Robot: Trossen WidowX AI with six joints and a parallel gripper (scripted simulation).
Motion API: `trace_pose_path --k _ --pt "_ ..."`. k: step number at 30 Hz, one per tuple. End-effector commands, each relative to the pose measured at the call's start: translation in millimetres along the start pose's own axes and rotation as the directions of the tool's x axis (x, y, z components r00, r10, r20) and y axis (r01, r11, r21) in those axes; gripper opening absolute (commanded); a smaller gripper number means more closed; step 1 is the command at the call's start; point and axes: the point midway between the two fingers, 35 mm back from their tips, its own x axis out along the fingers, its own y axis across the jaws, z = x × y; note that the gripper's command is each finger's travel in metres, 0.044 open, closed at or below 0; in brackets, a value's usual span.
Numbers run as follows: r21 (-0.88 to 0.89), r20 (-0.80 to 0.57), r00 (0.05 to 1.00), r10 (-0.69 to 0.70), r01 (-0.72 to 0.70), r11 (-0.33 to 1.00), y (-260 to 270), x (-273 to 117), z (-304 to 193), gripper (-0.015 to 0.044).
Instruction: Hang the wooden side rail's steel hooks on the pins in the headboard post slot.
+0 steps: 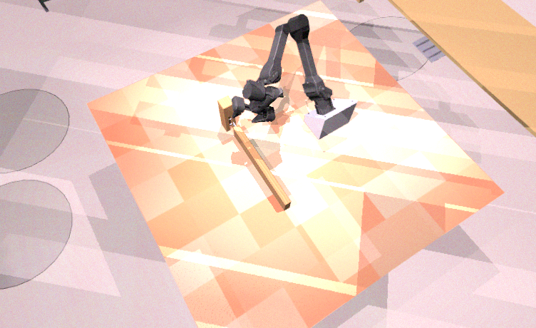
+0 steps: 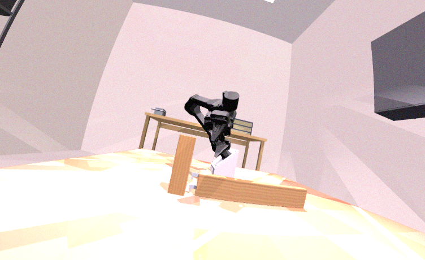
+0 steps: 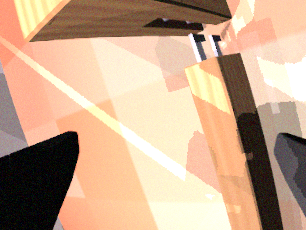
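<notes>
The counter (image 1: 221, 228) (image 2: 111, 226) (image 3: 100, 200) is a broad, four-cornered surface patterned in patches of orange, peach and pale yellow, crossed by bright streaks and washed out to near white in places. Directly on it lies the long wooden side rail (image 1: 262, 167) (image 2: 250, 191) (image 3: 215, 125), with the wooden headboard post (image 1: 224, 114) (image 2: 181, 165) (image 3: 125, 20) standing upright near the rail's hooked end, the two steel hooks (image 2: 193, 181) (image 3: 206, 47) facing the post. The arm's pale, wedge-shaped base (image 1: 343, 114) (image 2: 229, 166) also sits on this surface, apart from both wooden pieces.
</notes>
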Motion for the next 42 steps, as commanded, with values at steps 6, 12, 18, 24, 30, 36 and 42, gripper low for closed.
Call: trace_pose_path --k 6,12,18,24,30,36,42 --pt "-0.985 0.002 0.990 -0.138 0.026 0.171 9 5 -9 0.0440" --pt "-0.962 0.015 0.983 -0.181 -0.036 -0.271 12 5 -10 0.0440" --pt "-0.758 0.016 0.973 -0.231 -0.139 -0.638 15 7 -10 0.0440" --pt "-0.405 0.042 0.960 -0.276 -0.236 -0.884 19 9 -5 0.0440" --pt "0.018 0.069 0.947 -0.314 -0.316 -0.949 22 11 0 0.0440" --pt "0.438 0.099 0.931 -0.353 -0.359 -0.824 25 12 5 0.0440" --pt "0.766 0.126 0.915 -0.384 -0.336 -0.548 27 13 11 0.0440"
